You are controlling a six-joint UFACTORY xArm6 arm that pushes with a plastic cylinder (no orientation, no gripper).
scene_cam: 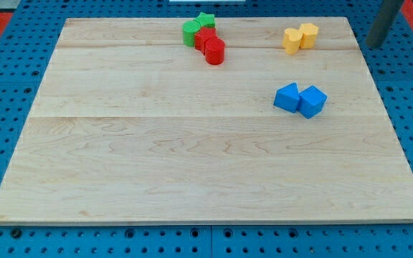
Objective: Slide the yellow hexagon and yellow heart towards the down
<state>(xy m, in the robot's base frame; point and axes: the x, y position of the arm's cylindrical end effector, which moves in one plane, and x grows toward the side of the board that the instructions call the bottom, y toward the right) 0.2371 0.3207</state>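
Two yellow blocks touch each other near the board's top right. The left one looks like the yellow heart [292, 40] and the right one like the yellow hexagon [309, 34], though their shapes are hard to make out. My dark rod comes down from the view's top right corner. My tip [374, 46] is just beyond the board's right edge, well to the right of the yellow pair and about level with it, touching no block.
A blue triangle-like block [287, 97] and a blue cube [312, 102] touch below the yellow pair. At top centre a green round block [191, 33], a green star [206, 19] and two red blocks [205, 38] [215, 51] cluster. The wooden board [192, 172] lies on blue pegboard.
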